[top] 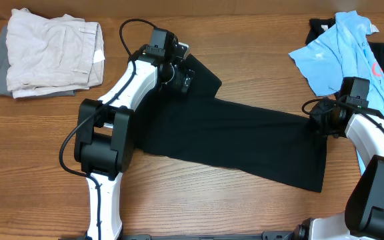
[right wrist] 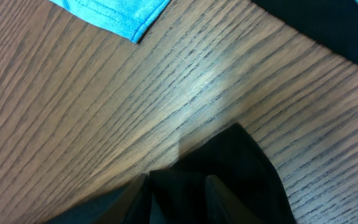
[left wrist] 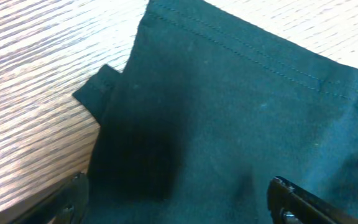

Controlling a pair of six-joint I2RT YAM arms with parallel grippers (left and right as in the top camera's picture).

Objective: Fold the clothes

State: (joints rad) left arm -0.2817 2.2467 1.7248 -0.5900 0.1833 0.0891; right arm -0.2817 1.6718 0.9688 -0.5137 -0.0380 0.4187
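The black shirt (top: 245, 140) is lying as a long band across the middle of the worktop (top: 45, 167), running from the upper centre-left down to the lower right. The right gripper (top: 320, 119) is sitting at the band's right end, its jaws part open around a raised fold of the black fabric. The left gripper (top: 182, 75) is hanging over the band's upper left end, jaws wide apart and holding nothing. In its wrist view the stitched hem (left wrist: 247, 53) is crossing the top of the frame and the cloth is lying beneath and between the fingertips.

The step in hand is probably taking hold of this left end. Doing it well means coming down near the edge, catching every layer in one bite, and not letting the right side drag the band askew.

The light blue polo (top: 339, 53) is waiting at the upper right.
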